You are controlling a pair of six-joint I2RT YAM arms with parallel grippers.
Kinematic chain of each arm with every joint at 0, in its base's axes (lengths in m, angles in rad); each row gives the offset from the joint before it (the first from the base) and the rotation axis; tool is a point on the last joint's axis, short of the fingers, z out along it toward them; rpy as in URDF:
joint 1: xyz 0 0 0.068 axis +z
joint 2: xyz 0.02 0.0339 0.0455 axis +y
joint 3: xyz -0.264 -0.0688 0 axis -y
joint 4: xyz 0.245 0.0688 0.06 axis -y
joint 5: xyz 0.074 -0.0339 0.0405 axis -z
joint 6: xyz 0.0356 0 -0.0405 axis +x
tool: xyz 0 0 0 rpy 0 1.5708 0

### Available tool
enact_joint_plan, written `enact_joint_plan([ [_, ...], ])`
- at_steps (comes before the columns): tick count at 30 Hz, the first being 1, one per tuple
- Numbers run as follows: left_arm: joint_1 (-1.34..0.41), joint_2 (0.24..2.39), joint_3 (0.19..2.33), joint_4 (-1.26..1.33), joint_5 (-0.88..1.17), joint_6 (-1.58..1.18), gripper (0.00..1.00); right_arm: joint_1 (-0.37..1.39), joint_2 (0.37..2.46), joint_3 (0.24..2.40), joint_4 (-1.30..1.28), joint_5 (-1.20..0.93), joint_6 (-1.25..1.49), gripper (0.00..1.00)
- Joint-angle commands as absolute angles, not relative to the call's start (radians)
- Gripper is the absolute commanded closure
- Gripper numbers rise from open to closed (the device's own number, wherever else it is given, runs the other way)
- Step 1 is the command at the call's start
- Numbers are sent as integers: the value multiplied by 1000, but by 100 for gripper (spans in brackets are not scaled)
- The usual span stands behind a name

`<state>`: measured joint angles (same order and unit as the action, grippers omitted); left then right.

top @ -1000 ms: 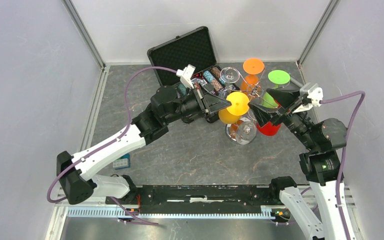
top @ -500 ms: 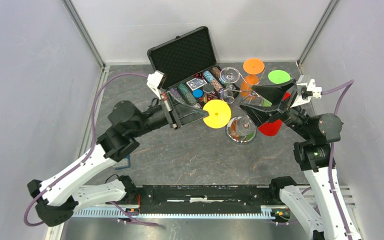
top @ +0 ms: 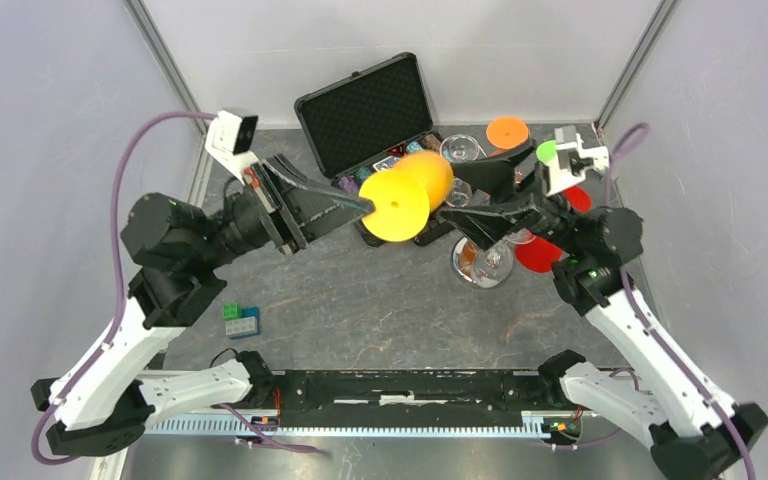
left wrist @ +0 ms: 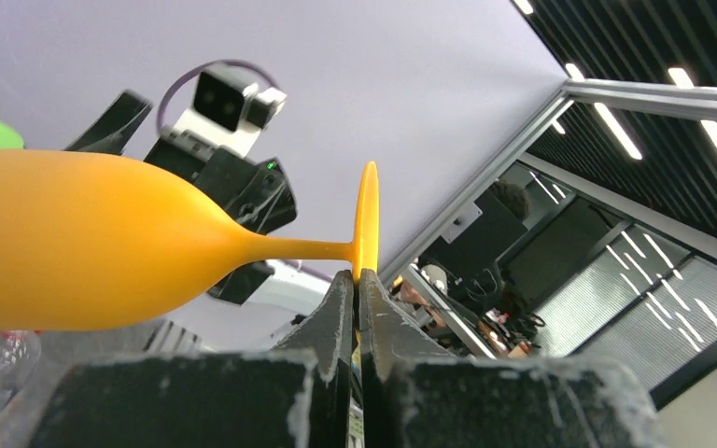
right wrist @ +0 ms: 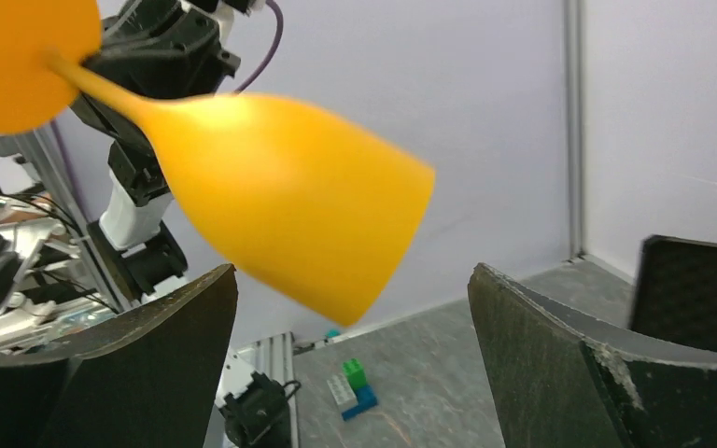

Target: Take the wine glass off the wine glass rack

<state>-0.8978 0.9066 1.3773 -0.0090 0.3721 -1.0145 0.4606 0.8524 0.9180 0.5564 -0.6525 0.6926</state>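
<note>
The yellow wine glass (right wrist: 280,205) hangs tilted and slightly blurred, its open rim pointing down and to the right, its stem rising up-left to the round foot (right wrist: 14,56). Behind the stem stands the black-and-white left arm (right wrist: 163,47). Under the glass the right gripper (right wrist: 353,271) gapes wide, one dark finger (right wrist: 140,364) below the bowl, the other below-right of the rim, neither touching it. Further below the rim, green and blue toy bricks (right wrist: 355,385) sit on the grey table (right wrist: 448,373); a black case (right wrist: 700,289) shows lower right of the glass
</note>
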Motion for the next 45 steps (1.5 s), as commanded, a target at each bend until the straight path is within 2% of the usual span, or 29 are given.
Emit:
enact_joint_plan([
  [1,-882,974,1587,-98,374,-886,98,534,940,1012,716,-603,741,2],
  [5,-872,1016,1699,-132,367,-873,98,565,1028,1022,983,-625,876,2],
  [10,-844,1023,1686,-85,367,-953,98,587,1090,1022,1265,-655,949,2],
  [17,-796,1018,1622,49,376,-1116,98,594,1113,1023,1391,-639,956,2],
  [22,-778,1044,1584,151,408,-1231,98,594,1138,1044,1392,-625,973,2],
  [25,-770,1056,1561,182,413,-1279,98,594,1144,1051,1416,-625,982,8],
  [29,-758,1058,1507,259,413,-1364,98,595,1155,1056,1479,-620,994,30],
  [32,-750,1054,1467,307,397,-1418,98,597,1175,1053,1558,-609,1017,34],
  [33,-749,1053,1458,321,392,-1436,98,597,1185,1057,1575,-605,1025,33],
  [36,-748,1049,1440,346,382,-1463,98,597,1210,1071,1579,-601,1028,16],
  [45,-747,1029,1420,392,375,-1507,98,598,1246,1090,1549,-581,1011,10],
])
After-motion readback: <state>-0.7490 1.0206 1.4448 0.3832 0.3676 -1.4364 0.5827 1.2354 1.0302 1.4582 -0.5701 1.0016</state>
